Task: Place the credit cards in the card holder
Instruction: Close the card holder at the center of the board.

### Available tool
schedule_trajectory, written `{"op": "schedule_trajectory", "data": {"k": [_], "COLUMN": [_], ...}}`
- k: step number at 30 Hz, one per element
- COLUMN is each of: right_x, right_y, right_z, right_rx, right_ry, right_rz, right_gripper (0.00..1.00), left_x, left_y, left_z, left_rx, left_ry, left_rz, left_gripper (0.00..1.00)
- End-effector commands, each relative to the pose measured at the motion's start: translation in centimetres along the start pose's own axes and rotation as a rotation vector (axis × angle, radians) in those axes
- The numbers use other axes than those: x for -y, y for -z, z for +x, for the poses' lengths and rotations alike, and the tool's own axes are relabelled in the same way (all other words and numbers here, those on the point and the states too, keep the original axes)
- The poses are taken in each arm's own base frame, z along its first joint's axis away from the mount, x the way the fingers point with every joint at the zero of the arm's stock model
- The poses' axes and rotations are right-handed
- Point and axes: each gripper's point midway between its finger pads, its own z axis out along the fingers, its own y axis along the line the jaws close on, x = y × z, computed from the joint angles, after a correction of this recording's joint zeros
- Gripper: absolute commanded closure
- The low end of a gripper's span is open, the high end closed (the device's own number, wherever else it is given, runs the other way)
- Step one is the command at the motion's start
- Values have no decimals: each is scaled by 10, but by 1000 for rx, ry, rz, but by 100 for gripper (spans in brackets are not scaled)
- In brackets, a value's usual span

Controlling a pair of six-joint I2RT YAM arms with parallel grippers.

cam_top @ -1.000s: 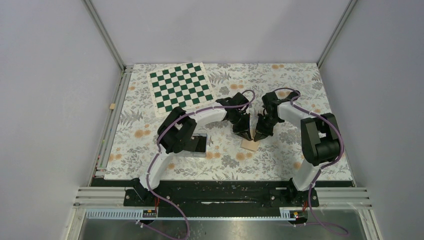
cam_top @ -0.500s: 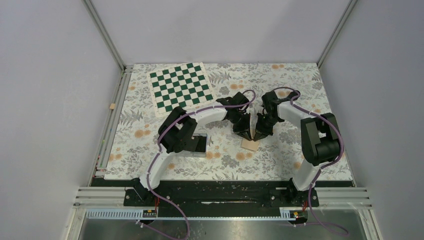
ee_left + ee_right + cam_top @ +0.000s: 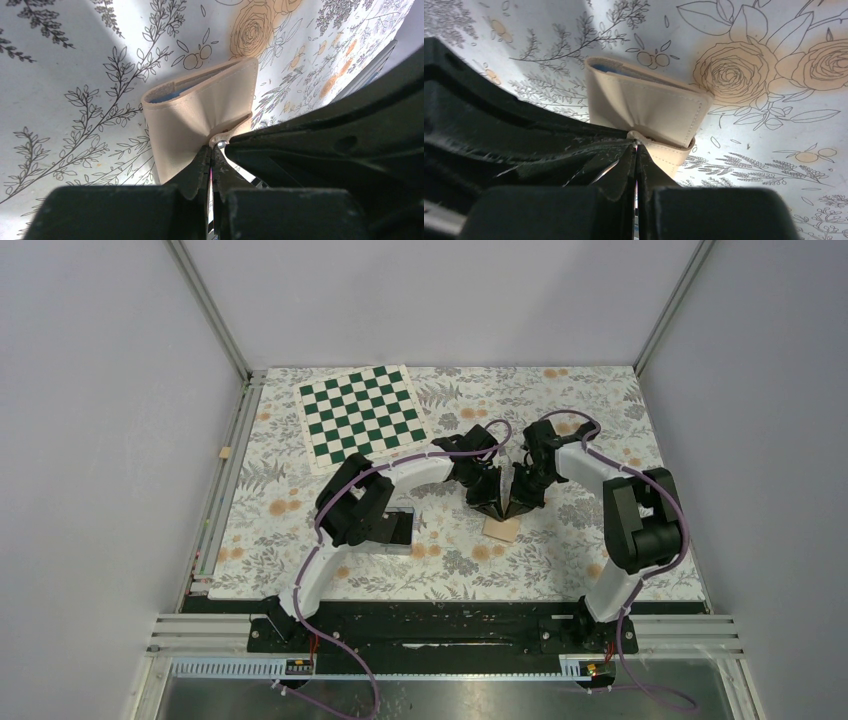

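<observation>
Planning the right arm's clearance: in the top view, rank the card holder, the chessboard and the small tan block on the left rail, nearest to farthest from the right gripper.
1. card holder, mid-table, at the fingertips of the right gripper.
2. chessboard, far-left part of the table.
3. small tan block, on the left rail, off the mat.

Floral-print table (image 3: 560,570), grey leaves and orange roses right across it. Far left, a green-and-white chessboard mat (image 3: 362,412) lies flat, turned slightly askew. Near the middle sits the tan card holder (image 3: 501,530), folded, a sliver of blue lining showing at its open edge. Left of it, a dark boxy object (image 3: 403,528), partly hidden, too unclear to name.
</observation>
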Motion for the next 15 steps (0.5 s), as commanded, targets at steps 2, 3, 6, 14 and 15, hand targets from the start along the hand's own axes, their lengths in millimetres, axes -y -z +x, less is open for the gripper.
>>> {"op": "schedule_trajectory", "data": {"k": [2,3,6,14,15], "right_x": [10,12,22,35,35], "right_y": [-10,-11,-14,-23,-24], "right_z": [4,5,10,28,30], "right_rx": [-38,-43,-53,-91,-95], "right_ry": [3,-1,-18,-2,4], "right_rz": [62,72,117,220,230], "right_gripper": [100,100,100,100,100], "left_x": [10,11,12,21,23], "left_y": [3,2,3,5,6], "left_z": [-6,-6,-6,-10,-11], "left_rx": [50,51,52,65,68], "left_ry": [-57,-59,-60,-67,-66], "left_rz": [13,14,18,51,58], "left_gripper": [100,100,100,100,100]}}
